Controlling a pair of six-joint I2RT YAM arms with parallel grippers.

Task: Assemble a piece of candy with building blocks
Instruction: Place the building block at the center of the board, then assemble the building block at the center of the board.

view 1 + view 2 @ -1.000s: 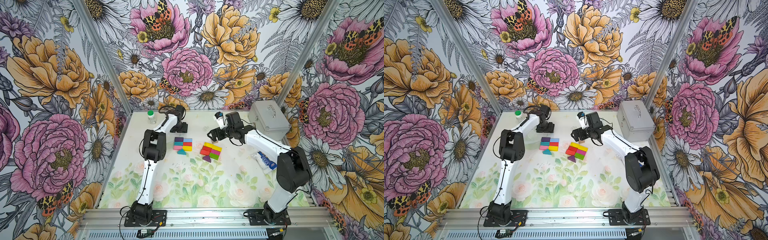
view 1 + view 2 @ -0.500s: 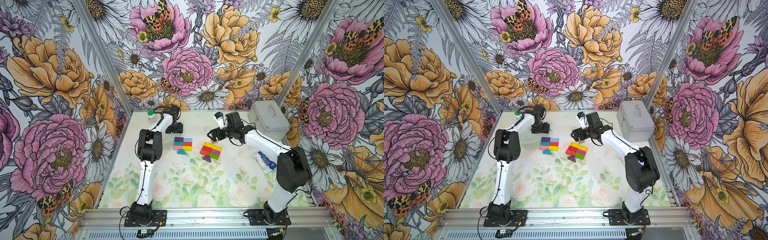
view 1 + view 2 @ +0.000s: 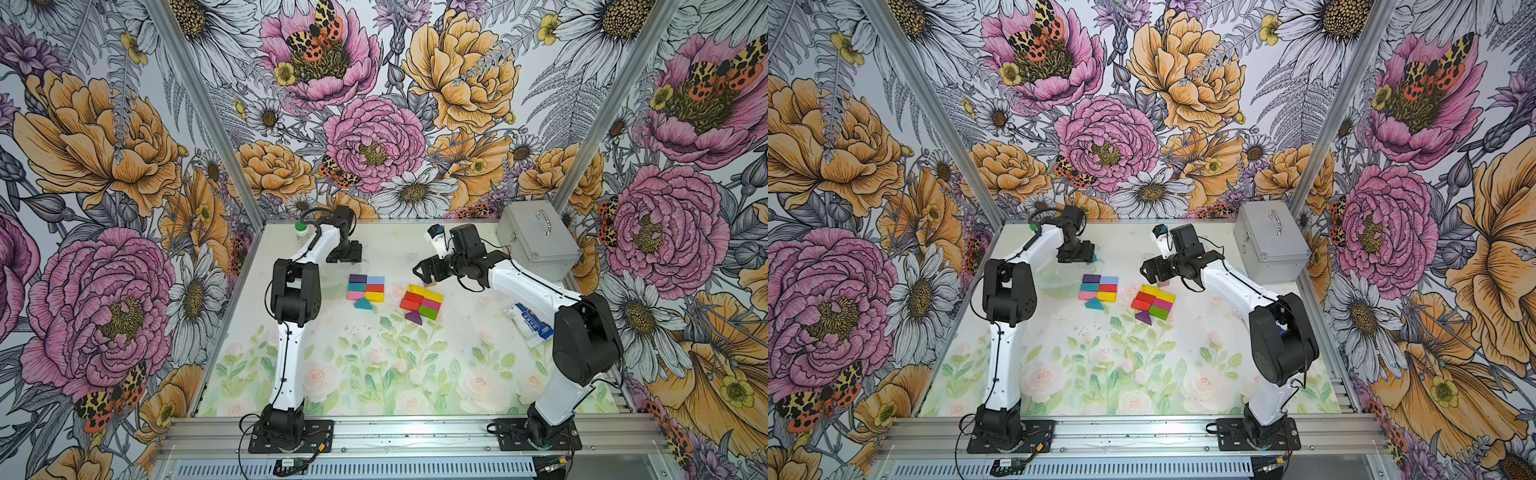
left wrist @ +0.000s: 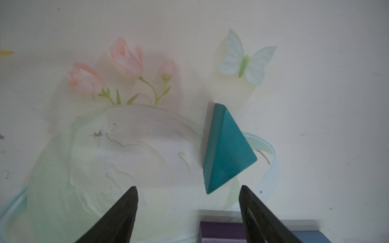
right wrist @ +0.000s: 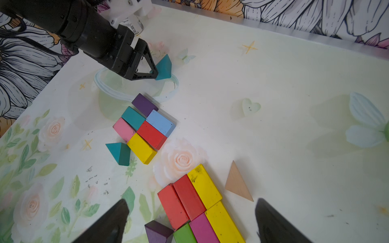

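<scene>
Two flat clusters of building blocks lie mid-table in both top views. The left cluster (image 3: pixel 366 287) is purple, light blue, teal, red, pink and yellow, with a teal triangle (image 3: pixel 363 304) at its near edge. The right cluster (image 3: pixel 422 301) is yellow, red, magenta and green, with a purple triangle (image 3: pixel 413 318) at its near edge. A tan triangle (image 5: pixel 236 185) lies loose beside it. My left gripper (image 4: pixel 188 189) is open behind the left cluster, and a second teal triangle (image 4: pixel 225 147) lies just ahead of its fingertips, not gripped. My right gripper (image 5: pixel 192 202) hangs open over the right cluster's far end.
A silver metal case (image 3: pixel 536 241) stands at the back right. A blue-and-white snack packet (image 3: pixel 528 322) lies by the right arm. A white bottle with a green cap (image 3: pixel 302 232) stands in the back left corner. Floral walls close in three sides.
The left arm's elbow has swung to the left and its gripper has shifted slightly left near the teal triangle. The right arm and the blocks have not moved.
</scene>
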